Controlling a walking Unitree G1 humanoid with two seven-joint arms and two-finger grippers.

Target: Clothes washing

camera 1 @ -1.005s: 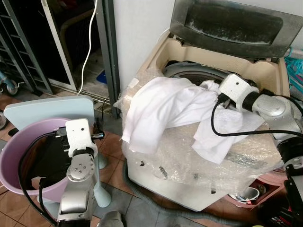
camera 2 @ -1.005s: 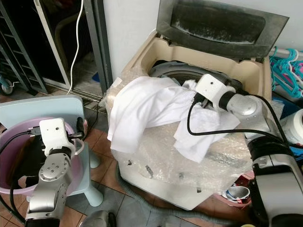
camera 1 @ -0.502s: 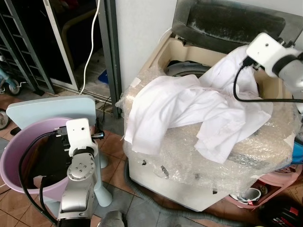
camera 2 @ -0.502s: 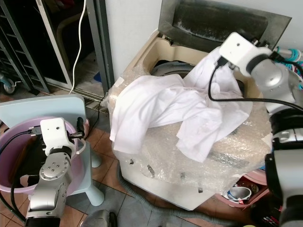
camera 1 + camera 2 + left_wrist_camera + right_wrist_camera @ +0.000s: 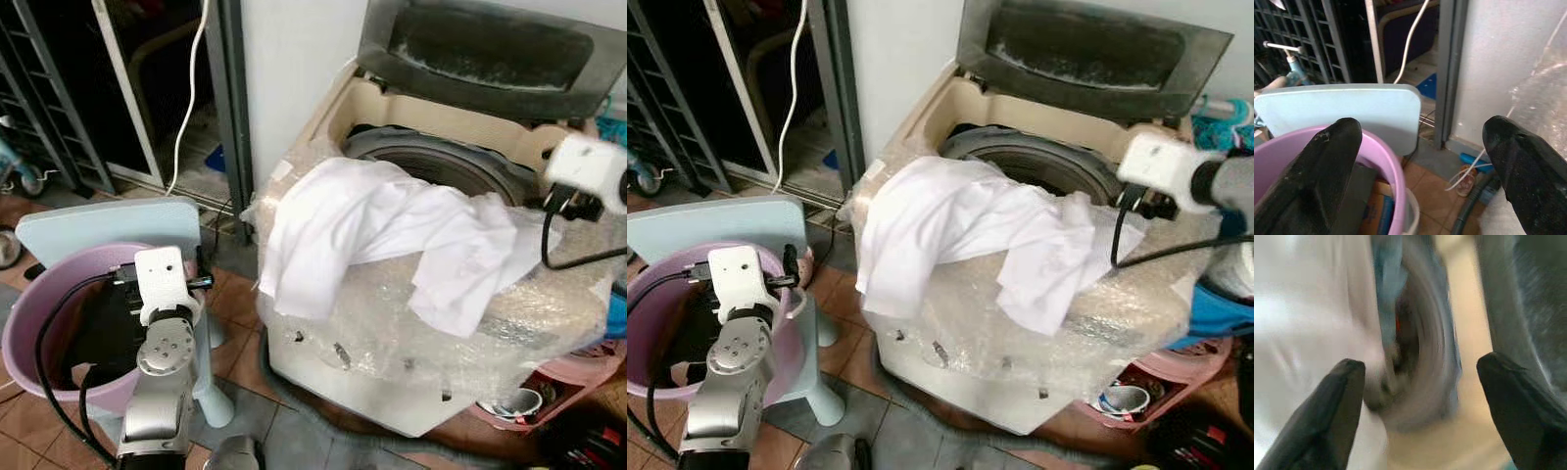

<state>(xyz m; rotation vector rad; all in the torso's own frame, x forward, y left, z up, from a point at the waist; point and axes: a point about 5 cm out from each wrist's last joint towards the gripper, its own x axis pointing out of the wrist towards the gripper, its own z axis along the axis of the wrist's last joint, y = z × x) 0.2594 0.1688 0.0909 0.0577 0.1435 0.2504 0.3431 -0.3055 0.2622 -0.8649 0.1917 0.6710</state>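
Observation:
A white garment (image 5: pixel 392 220) lies draped over the front edge of the top-loading washing machine (image 5: pixel 392 108), hanging down its bubble-wrapped front. Behind it the drum (image 5: pixel 446 162) is uncovered under the raised lid (image 5: pixel 480 49). My right gripper (image 5: pixel 1420 364) hovers at the machine's right side, open and empty, looking toward the drum and the white cloth; its wrist camera box (image 5: pixel 588 166) is level with the machine's rim. My left gripper (image 5: pixel 1420 122) stays open over the pink basin (image 5: pixel 29 323), which holds a dark, flat, stiff-edged thing and a printed carton.
The basin sits on a light blue stool (image 5: pixel 98 225) left of the machine. A dark doorway with a metal frame (image 5: pixel 220 108) and a white cable (image 5: pixel 186 98) stand behind. A grey hose (image 5: pixel 323 431) runs along the tiled floor. Another pink tub (image 5: pixel 578 377) sits at lower right.
Half a second ago my right gripper held part of the white garment up near the lid. It has let go and swung right; the cloth has dropped back onto the front edge, uncovering the drum.

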